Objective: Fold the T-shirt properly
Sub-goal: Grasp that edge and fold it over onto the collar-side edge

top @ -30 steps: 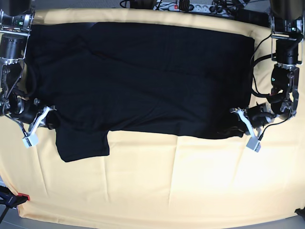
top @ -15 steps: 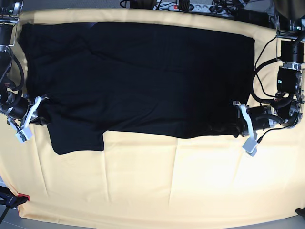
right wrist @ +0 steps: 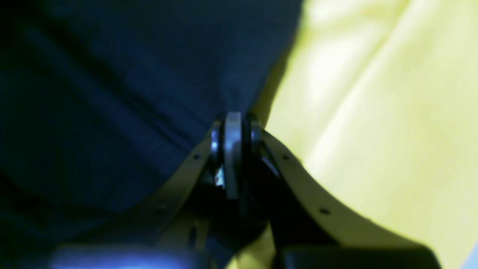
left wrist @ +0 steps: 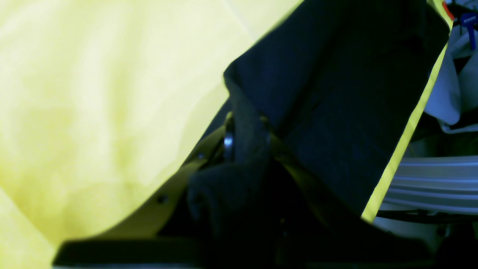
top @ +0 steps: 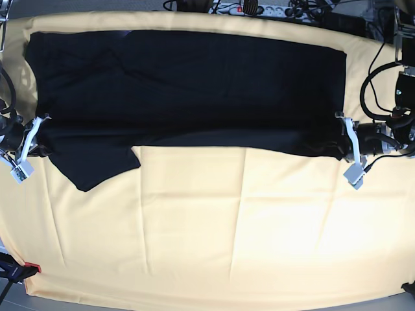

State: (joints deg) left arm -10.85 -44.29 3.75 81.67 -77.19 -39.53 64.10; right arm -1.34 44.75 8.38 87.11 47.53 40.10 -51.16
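Note:
The black T-shirt lies plain side up, stretched wide across the far half of the pale yellow tablecloth. One sleeve juts toward me at the left. In the base view my left gripper is at the shirt's right near corner, shut on the cloth. The left wrist view shows black fabric pinched in that left gripper. My right gripper is shut on the shirt's left edge above the sleeve. Seen from the right wrist, the right gripper has its fingers pressed together at the black fabric's edge.
A power strip with cables lies beyond the table's far edge. Black cables loop beside my left arm at the right. A red-tipped clamp sits at the near left corner of the cloth.
Both grippers have moved outward and toward the far side, each still gripping the shirt. The shirt's near edge has been drawn taut and farther back, and the sleeve has shifted left.

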